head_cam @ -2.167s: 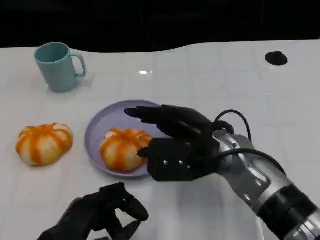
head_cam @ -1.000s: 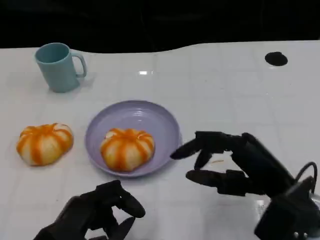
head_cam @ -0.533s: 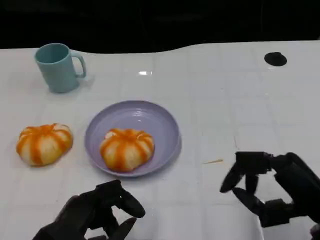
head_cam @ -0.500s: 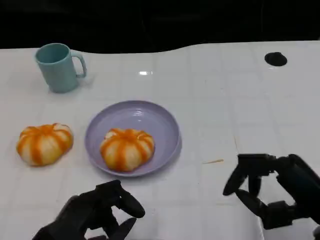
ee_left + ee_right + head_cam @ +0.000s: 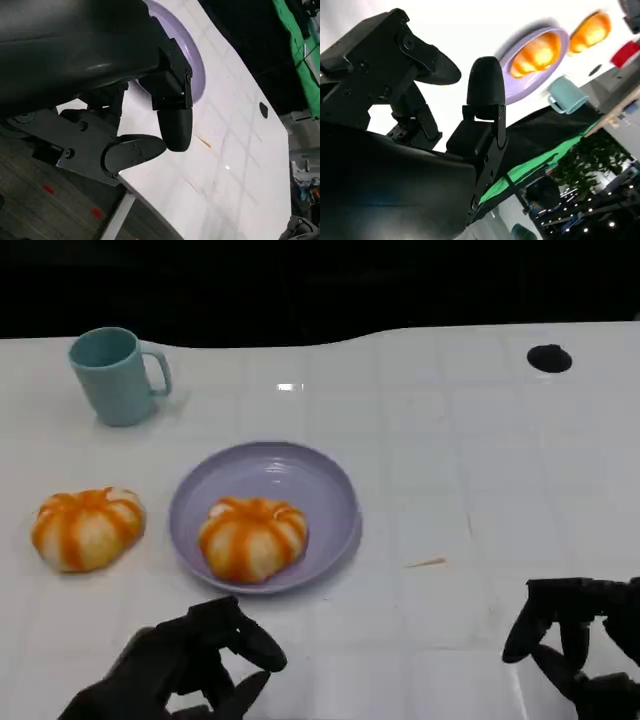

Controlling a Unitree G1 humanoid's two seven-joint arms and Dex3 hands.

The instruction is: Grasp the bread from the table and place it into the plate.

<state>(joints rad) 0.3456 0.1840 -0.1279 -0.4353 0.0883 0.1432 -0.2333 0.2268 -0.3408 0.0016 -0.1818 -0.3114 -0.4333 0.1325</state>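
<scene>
White tiled table point(image 5: 420, 430) under a black backdrop. On it, far left, a teal ceramic mug point(image 5: 115, 373); at centre a round lilac plate point(image 5: 300, 475) with one orange-striped, pumpkin-shaped bread roll point(image 5: 252, 537) already sitting in it; just left of the plate, apart from its rim, a second orange-striped bread roll point(image 5: 86, 527) lying on bare table. A thin splinter point(image 5: 426, 563) right of the plate.

Left hand point(image 5: 185, 668) at the near edge, fingers curled in loosely around nothing. Right hand point(image 5: 578, 645) at the near right corner, fingers nearly closed and bent, holding nothing.

Roll on the table lying far and left of the left hand's fingers, no obstacle between; round, so no long axis to line up with. Left hand clearly nearer; right hand well apart, off to the right of the plate. Likely next: left-hand reach, fingers spread first.
</scene>
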